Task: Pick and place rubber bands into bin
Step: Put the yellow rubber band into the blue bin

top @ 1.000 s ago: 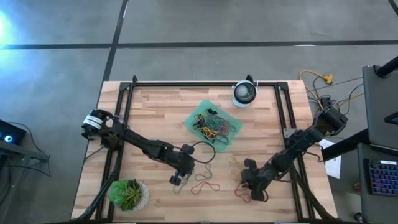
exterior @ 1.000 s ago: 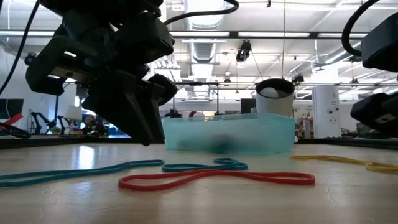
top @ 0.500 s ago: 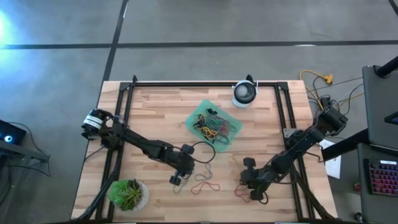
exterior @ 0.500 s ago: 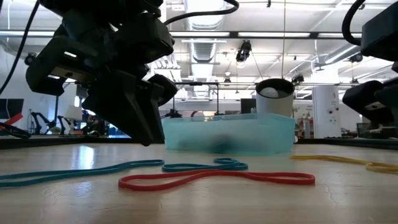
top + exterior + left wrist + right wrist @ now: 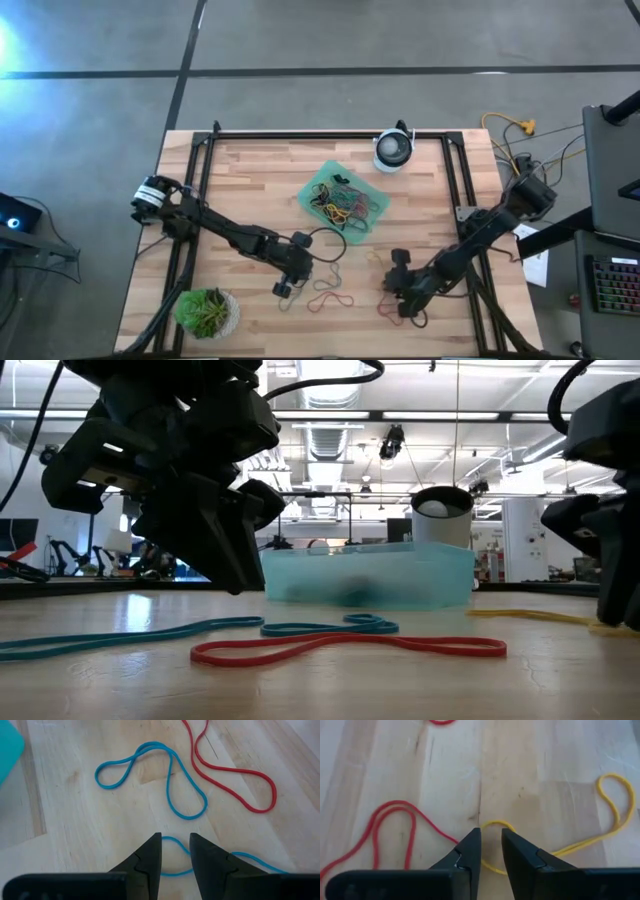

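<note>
Loose rubber bands lie on the wooden table: two blue ones (image 5: 150,775), a red one (image 5: 235,775) beside them, a yellow one (image 5: 600,810) and another red one (image 5: 390,830). The mint-green bin (image 5: 310,190) stands mid-table with several bands (image 5: 345,200) in it. My left gripper (image 5: 175,845) is low over the table, fingers a little apart, with a stretch of one blue band (image 5: 176,845) between the tips. My right gripper (image 5: 491,837) is open too, its tips on either side of the yellow band's loop end (image 5: 492,823). In the high view the left gripper (image 5: 300,280) and the right gripper (image 5: 396,292) both sit near the front.
A round white-and-black device (image 5: 394,150) stands at the far edge behind the bin (image 5: 370,575). A green potted plant (image 5: 207,312) is at the near left corner. A black frame (image 5: 330,134) runs round the table. A red band lies between the two grippers.
My right gripper has tipped and turned, shifting a little toward the table's left; in the low view it now reaches down by the yellow band. The bands have not moved.
</note>
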